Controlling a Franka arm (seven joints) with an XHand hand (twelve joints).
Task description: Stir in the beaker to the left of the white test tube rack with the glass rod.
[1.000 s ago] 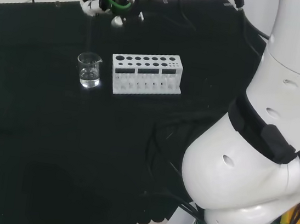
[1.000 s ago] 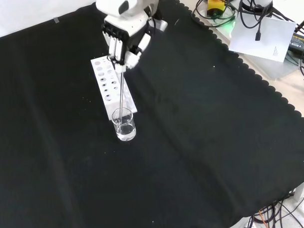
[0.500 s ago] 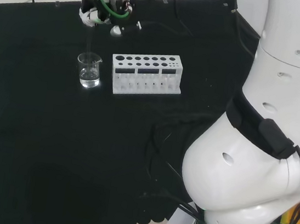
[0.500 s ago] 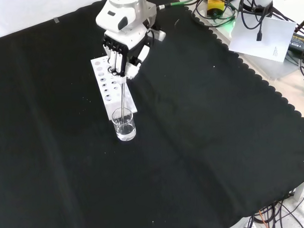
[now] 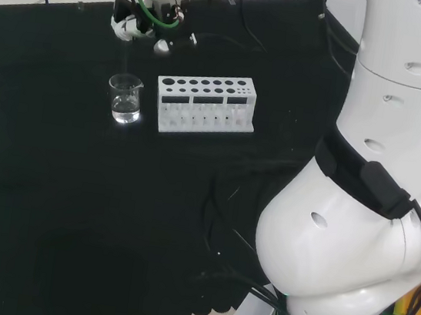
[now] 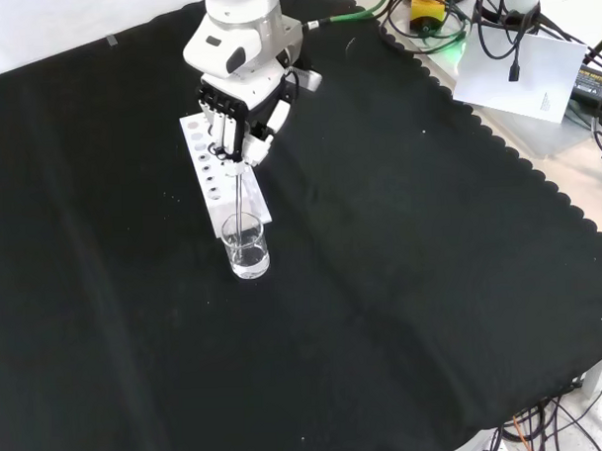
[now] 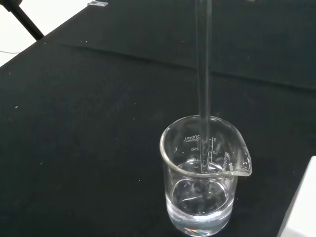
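We see the bench (image 5: 52, 183) from behind the arm; from the front (looking down); the wrist sits close; all share the beaker (image 5: 125, 98).

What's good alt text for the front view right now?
The hand, fingers curled round a glass rod, holds it upright with its lower end inside a clear beaker of clear liquid on the black cloth. A white test tube rack lies just behind the beaker, under the hand.
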